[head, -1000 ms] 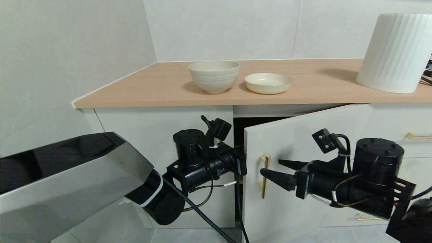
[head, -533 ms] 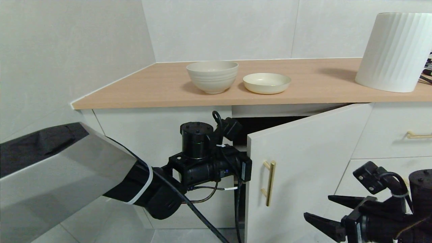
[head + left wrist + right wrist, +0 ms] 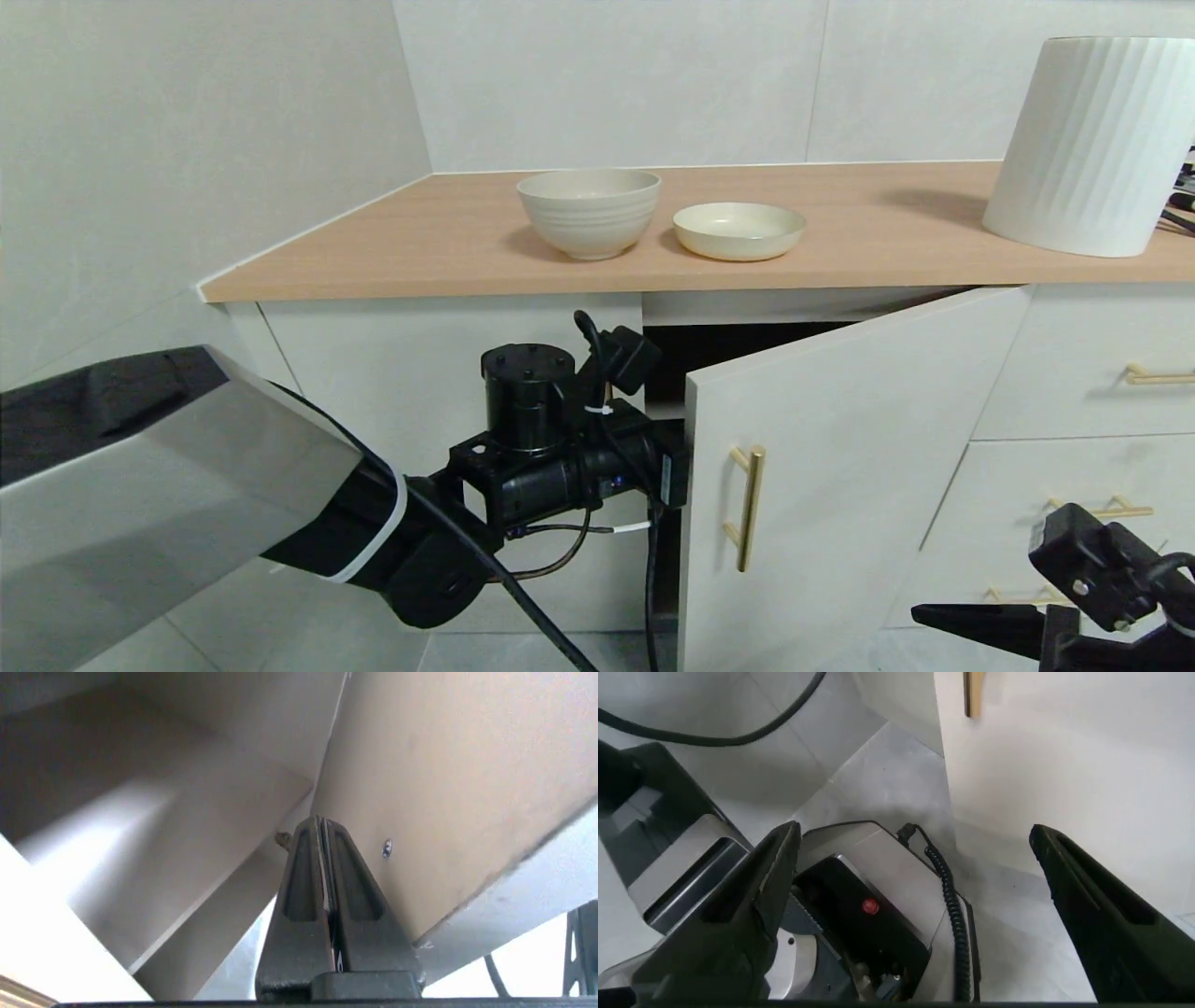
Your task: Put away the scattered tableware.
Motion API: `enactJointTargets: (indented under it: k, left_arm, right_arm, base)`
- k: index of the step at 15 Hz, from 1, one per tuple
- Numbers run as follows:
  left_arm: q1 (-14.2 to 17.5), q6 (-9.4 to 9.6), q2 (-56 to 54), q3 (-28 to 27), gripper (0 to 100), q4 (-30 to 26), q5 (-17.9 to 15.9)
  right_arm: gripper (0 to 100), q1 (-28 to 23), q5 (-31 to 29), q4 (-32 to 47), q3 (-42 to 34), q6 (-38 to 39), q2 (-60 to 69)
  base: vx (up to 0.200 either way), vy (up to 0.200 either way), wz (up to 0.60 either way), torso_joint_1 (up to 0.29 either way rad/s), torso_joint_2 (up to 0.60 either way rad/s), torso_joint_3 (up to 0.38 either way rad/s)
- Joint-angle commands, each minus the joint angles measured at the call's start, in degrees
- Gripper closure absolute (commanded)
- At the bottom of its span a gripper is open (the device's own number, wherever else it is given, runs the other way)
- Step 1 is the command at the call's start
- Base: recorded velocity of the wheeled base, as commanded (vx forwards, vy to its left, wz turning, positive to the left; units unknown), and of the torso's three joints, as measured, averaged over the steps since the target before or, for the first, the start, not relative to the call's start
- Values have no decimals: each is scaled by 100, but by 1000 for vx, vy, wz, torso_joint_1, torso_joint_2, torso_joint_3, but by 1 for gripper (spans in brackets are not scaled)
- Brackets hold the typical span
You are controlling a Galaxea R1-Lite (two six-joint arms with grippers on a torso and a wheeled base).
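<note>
Now that the right hand (image 3: 913,835) has pulled back from the slim brass bar handle (image 3: 747,509) and dropped to the lower right corner of the head view, fingers spread wide and holding nothing, the white cabinet door (image 3: 840,448) at centre right is left standing ajar, with a dark gap along its top and left edge. The left hand (image 3: 320,826) sits mid-frame at that left edge, fingers pressed flat together with nothing between them and the tip tucked just behind the door. My guess is it's set up to swing the door the rest of the way. The tableware is untouched: the cream ribbed bowl (image 3: 589,212) and the shallow cream dish (image 3: 739,231) sit side by side, near but apart, upper centre on the light wooden counter (image 3: 420,252). Far upper right there's a big white ribbed cylinder (image 3: 1102,140), well away from both. The main obstacle looks like the door itself, only partly open and hanging right below the dishes.
</note>
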State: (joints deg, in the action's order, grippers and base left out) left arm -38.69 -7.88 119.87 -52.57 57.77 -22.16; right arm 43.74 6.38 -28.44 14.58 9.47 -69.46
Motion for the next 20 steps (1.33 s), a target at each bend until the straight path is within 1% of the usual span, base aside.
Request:
enactJointTargets:
  k: [1, 4, 13, 16, 18, 19, 20]
  left_arm:
    - [2, -4, 1, 18, 100, -3, 1]
    - [2, -4, 28, 10, 100, -3, 1]
    - [-15, -12, 414, -333, 100, -3, 1]
    - [-15, -12, 450, -386, 100, 6, 10]
    - [-15, -12, 485, -421, 100, 24, 10]
    - [-15, -21, 546, -474, 100, 120, 28]
    - [-15, -30, 660, -553, 100, 243, 124]
  right_arm:
    - [0, 135, 4, 5, -17, 2, 91]
    - [0, 346, 13, 5, -113, -16, 64]
    - [0, 346, 13, 5, -113, -16, 20]
    - [0, 346, 13, 5, -113, -24, -6]
    - [0, 346, 13, 5, -113, -24, 3]
    - [0, 346, 13, 5, -113, -24, 3]
    - [0, 346, 13, 5, -113, -24, 3]
  base:
    - [-200, 0, 0, -2, 2, -2]
    - [-200, 0, 0, 9, 2, 1]
    - [0, 0, 0, 0, 0, 0]
    - [-200, 0, 0, 9, 7, 1]
    - [0, 0, 0, 0, 0, 0]
    - [0, 0, 0, 0, 0, 0]
    - [0, 0, 0, 0, 0, 0]
